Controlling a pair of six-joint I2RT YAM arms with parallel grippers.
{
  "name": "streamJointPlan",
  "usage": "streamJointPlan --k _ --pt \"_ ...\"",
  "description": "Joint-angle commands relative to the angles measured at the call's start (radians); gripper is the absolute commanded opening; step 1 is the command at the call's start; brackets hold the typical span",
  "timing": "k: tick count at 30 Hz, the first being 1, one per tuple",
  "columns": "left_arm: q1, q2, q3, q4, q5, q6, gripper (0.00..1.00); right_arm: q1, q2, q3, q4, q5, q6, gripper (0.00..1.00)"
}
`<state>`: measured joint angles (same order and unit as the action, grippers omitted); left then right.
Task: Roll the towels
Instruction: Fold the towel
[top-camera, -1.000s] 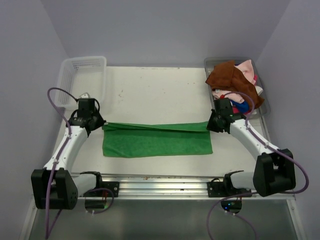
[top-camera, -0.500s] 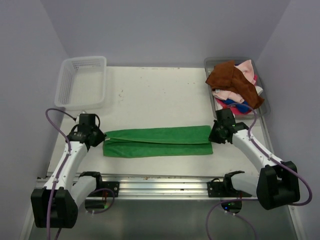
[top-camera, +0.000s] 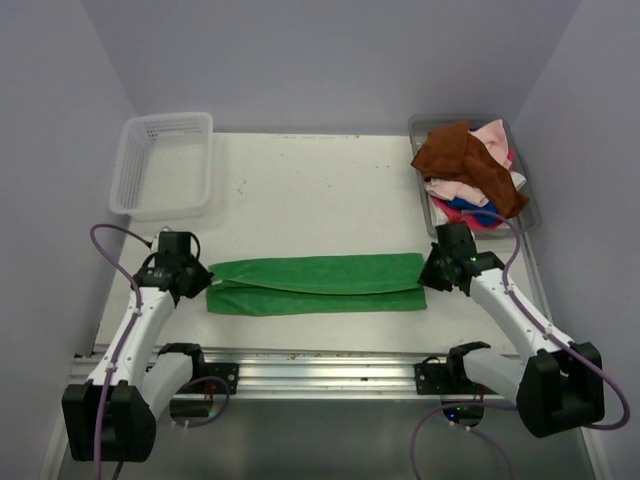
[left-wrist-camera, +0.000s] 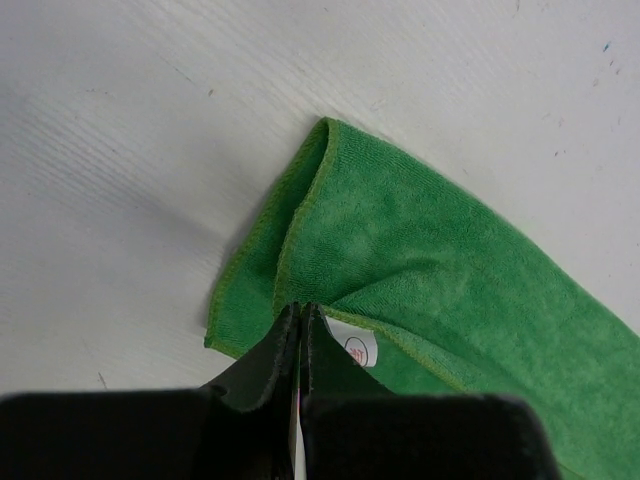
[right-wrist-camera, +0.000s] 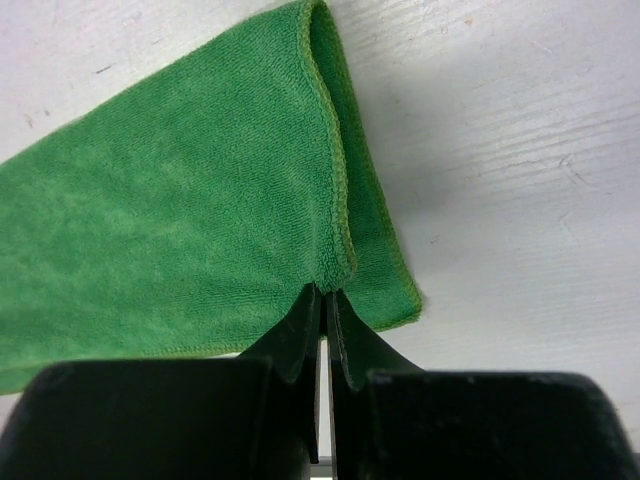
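Note:
A bright green towel (top-camera: 315, 283) lies across the near part of the table as a long band, folded lengthwise. My left gripper (top-camera: 205, 279) is shut on the upper layer's edge at the towel's left end (left-wrist-camera: 420, 260), next to a white label (left-wrist-camera: 360, 349). My right gripper (top-camera: 426, 272) is shut on the upper layer's edge at the right end (right-wrist-camera: 180, 220). Both hold the cloth low over the table. A rust brown towel (top-camera: 462, 160), a pale pink one (top-camera: 494, 134) and a blue one (top-camera: 472, 213) are heaped at the back right.
The heaped towels sit in a clear grey tray (top-camera: 531, 208) at the back right, just behind my right arm. A white mesh basket (top-camera: 165, 119) stands at the back left. The metal rail (top-camera: 320, 365) runs along the table's near edge.
Both grippers have drawn the towel's far edge toward the near edge, folding it over itself. The green band is narrower now. Both arms have pulled back toward their bases.

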<state>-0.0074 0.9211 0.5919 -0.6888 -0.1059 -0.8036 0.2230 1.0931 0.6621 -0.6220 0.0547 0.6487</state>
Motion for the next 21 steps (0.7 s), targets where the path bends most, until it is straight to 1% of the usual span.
streamJointPlan --k 1,14,21 --pt "0.007 -0.03 0.037 -0.041 -0.012 -0.023 0.0 -0.005 -0.059 -0.01 -0.025 -0.019 0.043 0.0" --pt "0.007 -0.087 0.049 -0.13 -0.038 -0.058 0.0 -0.005 -0.088 -0.059 -0.054 -0.015 0.06 0.0" --pt "0.007 -0.087 0.057 -0.16 -0.067 -0.082 0.0 -0.005 -0.095 -0.085 -0.071 -0.007 0.066 0.0"
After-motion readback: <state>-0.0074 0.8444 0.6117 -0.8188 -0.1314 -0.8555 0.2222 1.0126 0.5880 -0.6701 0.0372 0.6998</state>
